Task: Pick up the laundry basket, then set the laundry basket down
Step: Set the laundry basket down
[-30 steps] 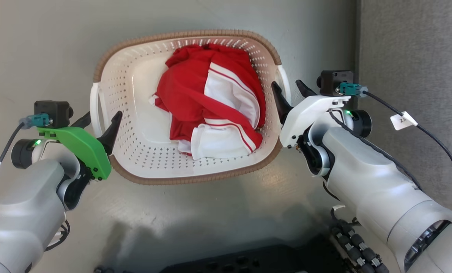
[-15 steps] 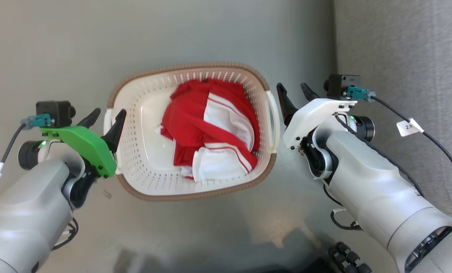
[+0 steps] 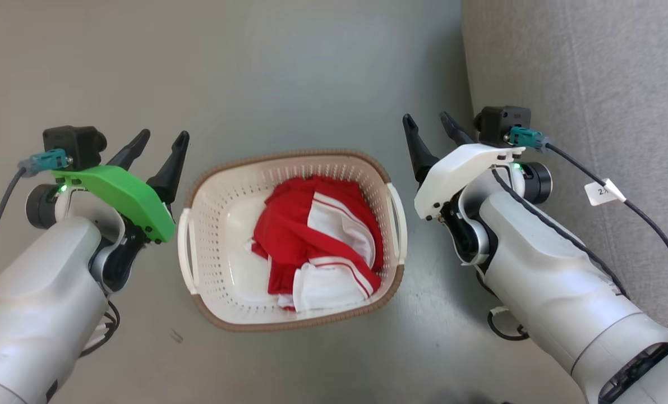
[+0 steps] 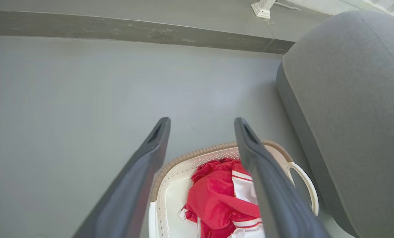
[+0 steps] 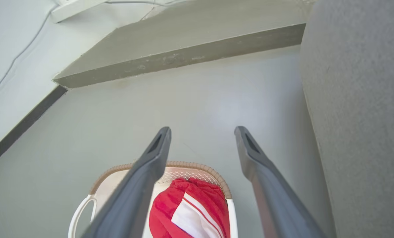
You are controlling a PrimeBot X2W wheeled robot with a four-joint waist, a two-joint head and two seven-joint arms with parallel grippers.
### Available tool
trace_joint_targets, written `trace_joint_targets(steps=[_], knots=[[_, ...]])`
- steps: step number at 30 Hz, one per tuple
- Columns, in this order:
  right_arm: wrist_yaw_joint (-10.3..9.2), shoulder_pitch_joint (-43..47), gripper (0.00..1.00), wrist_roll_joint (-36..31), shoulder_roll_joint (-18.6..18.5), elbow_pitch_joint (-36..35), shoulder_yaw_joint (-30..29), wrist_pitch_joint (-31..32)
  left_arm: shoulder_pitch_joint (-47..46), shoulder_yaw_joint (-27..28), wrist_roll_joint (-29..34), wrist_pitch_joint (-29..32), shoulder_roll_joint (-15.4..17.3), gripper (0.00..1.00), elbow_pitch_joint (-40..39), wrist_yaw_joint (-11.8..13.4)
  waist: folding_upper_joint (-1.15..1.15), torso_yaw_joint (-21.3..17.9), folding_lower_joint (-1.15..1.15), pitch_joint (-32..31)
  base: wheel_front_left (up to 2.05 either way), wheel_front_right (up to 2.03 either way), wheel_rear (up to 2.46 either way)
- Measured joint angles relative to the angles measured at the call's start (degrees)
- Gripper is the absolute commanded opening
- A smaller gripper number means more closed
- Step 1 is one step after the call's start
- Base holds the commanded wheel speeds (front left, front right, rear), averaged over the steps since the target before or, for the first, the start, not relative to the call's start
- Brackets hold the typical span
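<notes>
Your largest surface is the smooth grey floor (image 3: pixel 289 73). The whole head view has shifted over the last second, so the camera has moved. On your right a big grey upholstered block (image 3: pixel 580 67) borders the floor, its edge running up past the right arm. In the left wrist view a darker grey ledge (image 4: pixel 117 29) closes the floor at the far end.

The one cream-white perforated plastic laundry basket (image 3: pixel 219 235), with its brown woven-look rim, stands upright on the floor between your arms, near the upholstered block but not touching it. A second ago the fingers of each gripper straddled a handle. Now both are clear of the basket, with bare floor showing between fingers and plastic.

You have two grippers. The left gripper (image 3: pixel 163 134), on its green mount, is beside the basket's left end, its two dark fingers spread with nothing between them. The right gripper (image 3: pixel 424 116), on its white mount, is beside the right end, equally spread and empty.

One crumpled red-and-white garment (image 3: pixel 289 247) lies inside the basket, towards its right half. The basket's two white handles (image 3: pixel 183 247) are free, one at each end.

Open floor lies ahead of the basket and to its left.
</notes>
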Motion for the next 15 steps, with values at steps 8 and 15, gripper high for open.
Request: trace_joint_targets(steps=[8, 15], knots=[[0.0, 3.21, 1.0, -6.28, -0.45, -4.52, -4.09, 0.0, 4.91, 6.78, 4.2, 0.01, -0.36, 1.0, -2.74, 0.0, 0.0, 0.71, 0.0, -7.37, 0.0, 0.0, 0.0], [0.0, 8.61, 1.0, -10.78, -2.34, -9.23, -8.48, 0.0, 9.23, 13.93, 8.65, 0.0, -0.55, 1.0, -5.48, 0.0, 0.0, 1.65, 0.0, -13.95, 0.0, 0.0, 0.0]])
